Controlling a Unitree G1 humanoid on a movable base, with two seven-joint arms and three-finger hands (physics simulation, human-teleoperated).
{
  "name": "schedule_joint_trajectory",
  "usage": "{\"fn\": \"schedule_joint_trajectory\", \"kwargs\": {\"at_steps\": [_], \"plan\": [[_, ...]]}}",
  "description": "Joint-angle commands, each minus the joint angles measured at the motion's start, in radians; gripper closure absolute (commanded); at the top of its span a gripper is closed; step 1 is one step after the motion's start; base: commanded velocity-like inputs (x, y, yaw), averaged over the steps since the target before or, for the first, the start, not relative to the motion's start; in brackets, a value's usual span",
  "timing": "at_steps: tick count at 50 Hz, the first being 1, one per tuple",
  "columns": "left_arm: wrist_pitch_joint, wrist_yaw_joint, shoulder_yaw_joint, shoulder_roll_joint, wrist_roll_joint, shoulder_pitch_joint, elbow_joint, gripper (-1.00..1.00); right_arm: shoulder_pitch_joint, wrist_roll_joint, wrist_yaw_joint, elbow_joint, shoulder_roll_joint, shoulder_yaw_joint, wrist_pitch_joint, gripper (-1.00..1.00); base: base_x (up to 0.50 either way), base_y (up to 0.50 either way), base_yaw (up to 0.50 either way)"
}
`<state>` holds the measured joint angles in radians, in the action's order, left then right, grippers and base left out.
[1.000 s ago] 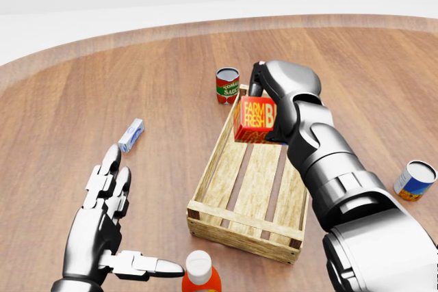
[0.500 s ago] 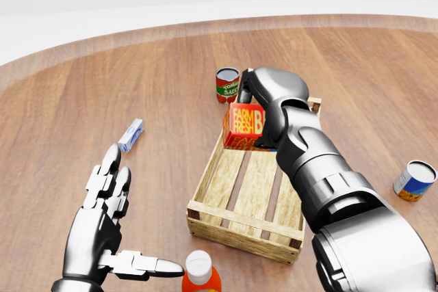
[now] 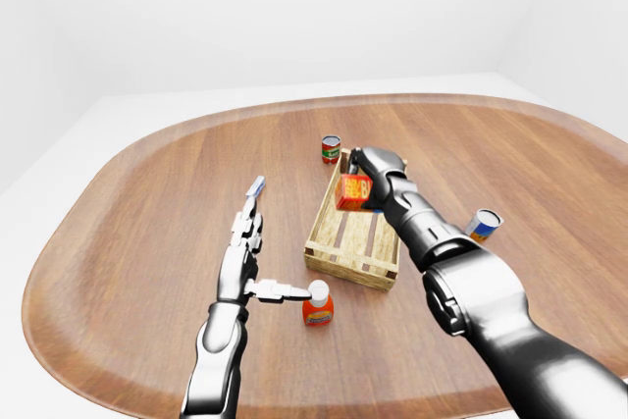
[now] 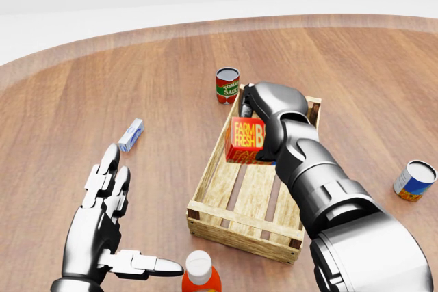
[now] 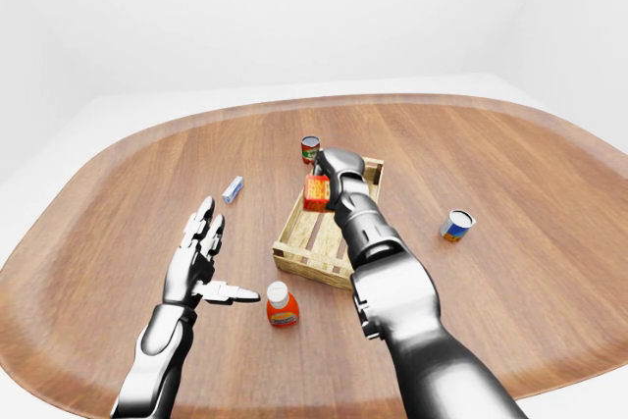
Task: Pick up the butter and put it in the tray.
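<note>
The butter is a red box with yellow "FARM FRESH" lettering. My right hand is shut on it and holds it just over the upper part of the wooden slatted tray, near the tray's left wall. Whether the box touches the slats is hidden. My left hand hovers flat and open over the table at the lower left of the head view, well away from the tray, with nothing in it.
A tomato sauce can stands just above the tray. A small blue and white packet lies to the left. An orange bottle with a white cap stands below the tray. Another can lies at the right.
My right hand has carried the butter down and to the left, lowering it into the tray's upper end. The left hand has stayed put.
</note>
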<state>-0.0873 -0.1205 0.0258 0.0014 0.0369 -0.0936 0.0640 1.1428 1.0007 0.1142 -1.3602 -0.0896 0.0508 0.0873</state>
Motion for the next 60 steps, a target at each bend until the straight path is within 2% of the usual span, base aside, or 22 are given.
{"fn": "schedule_joint_trajectory", "kwargs": {"at_steps": [1, 18, 40, 41, 42, 43, 44, 60], "plan": [[0.000, 0.000, -0.002, 0.000, 0.002, 0.001, 0.003, -1.00, 0.012, 0.020, 0.019, 0.004, -0.006, -0.010, 0.000, 1.00, 0.00, 0.00, 0.00], [0.002, -0.001, -0.005, 0.001, 0.005, 0.003, 0.007, -1.00, -0.006, 0.043, -0.004, -0.009, -0.002, -0.025, 0.000, 1.00, 0.00, 0.00, 0.00], [0.007, -0.002, -0.007, 0.001, 0.009, 0.005, 0.011, -1.00, -0.012, 0.052, 0.042, -0.015, 0.005, -0.045, 0.000, 1.00, 0.00, 0.00, 0.00], [0.006, -0.001, -0.007, 0.001, 0.009, 0.004, 0.010, -1.00, -0.011, 0.048, 0.042, -0.015, 0.005, -0.048, 0.000, 0.93, 0.00, 0.00, 0.00], [0.005, -0.001, -0.006, 0.001, 0.009, 0.004, 0.010, -1.00, -0.012, 0.048, 0.041, -0.016, 0.005, -0.049, 0.000, 0.63, 0.00, 0.00, 0.00], [0.006, -0.001, -0.005, 0.000, 0.008, 0.003, 0.012, -1.00, -0.014, 0.049, 0.049, -0.016, 0.006, -0.048, 0.000, -0.72, 0.00, 0.00, 0.00], [0.006, -0.001, -0.005, 0.000, 0.009, 0.001, 0.014, -1.00, -0.016, 0.045, 0.056, -0.016, 0.006, -0.051, 0.000, -1.00, 0.00, 0.00, 0.00], [0.007, 0.000, -0.008, 0.001, 0.009, 0.005, 0.013, -1.00, -0.025, 0.035, 0.076, -0.016, -0.004, -0.054, 0.000, -1.00, 0.00, 0.00, 0.00]]}}
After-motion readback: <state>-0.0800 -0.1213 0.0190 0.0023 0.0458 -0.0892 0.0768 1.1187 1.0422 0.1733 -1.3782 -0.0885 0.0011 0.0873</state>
